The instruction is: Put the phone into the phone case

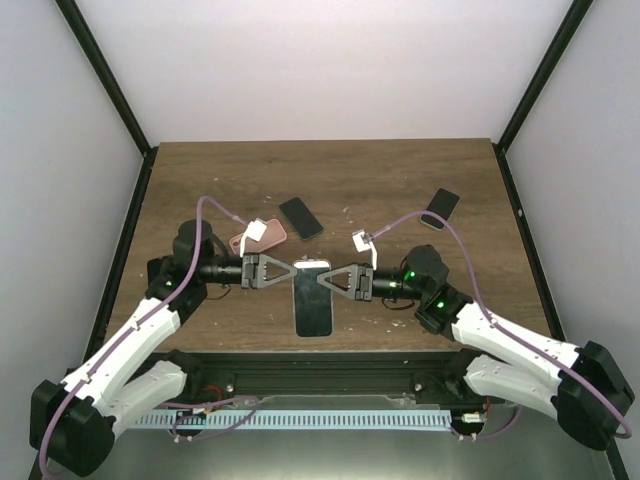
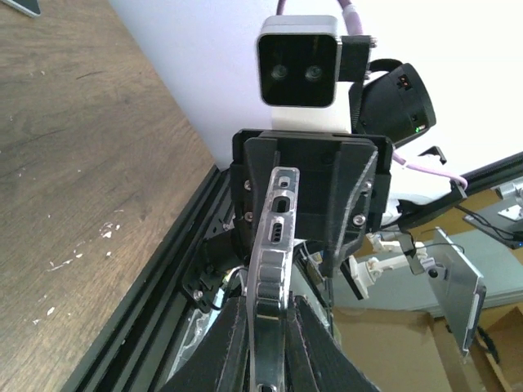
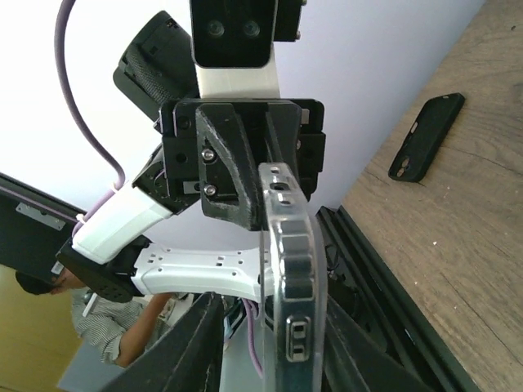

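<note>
Top external view: the phone, its edge rimmed by a clear case, is held up in the air, well above the table. Left gripper pinches its far end; right gripper's jaws are around it from the opposite side, still part open. A pink case, second phone and black case lie well apart behind, with open wood between.

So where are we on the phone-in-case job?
Done: nothing confirmed. In hand: left gripper pinches the clear case in the air, right gripper's jaws around it but still part open; whether a phone sits seated inside, can't tell. Remaining: confirm seating, release. Behind, pink case and dark phone lie untouched.
</note>
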You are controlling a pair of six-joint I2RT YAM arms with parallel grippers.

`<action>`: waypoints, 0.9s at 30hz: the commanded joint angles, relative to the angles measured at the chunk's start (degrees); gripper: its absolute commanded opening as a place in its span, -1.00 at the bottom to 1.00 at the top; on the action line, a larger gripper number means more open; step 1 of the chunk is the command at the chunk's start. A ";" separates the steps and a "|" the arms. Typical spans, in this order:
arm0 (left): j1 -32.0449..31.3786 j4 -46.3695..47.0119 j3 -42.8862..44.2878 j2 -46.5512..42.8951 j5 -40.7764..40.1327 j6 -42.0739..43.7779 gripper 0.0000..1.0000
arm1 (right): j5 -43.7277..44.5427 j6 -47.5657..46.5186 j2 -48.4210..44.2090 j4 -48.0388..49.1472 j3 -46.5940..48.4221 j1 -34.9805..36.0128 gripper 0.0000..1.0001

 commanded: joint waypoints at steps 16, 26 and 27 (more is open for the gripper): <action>0.28 1.84 -1.18 0.33 -0.13 -2.74 -0.48 | 7.24 -3.73 -2.40 -3.84 5.49 -0.48 -0.97; 0.06 12.37 -10.55 0.92 -1.09 -10.97 0.23 | 13.62 2.77 -0.97 -3.78 4.93 -5.65 -0.96; -0.03 12.68 -11.04 0.90 -1.27 -11.20 0.24 | 13.19 3.81 -0.64 -2.59 4.32 -6.85 -0.96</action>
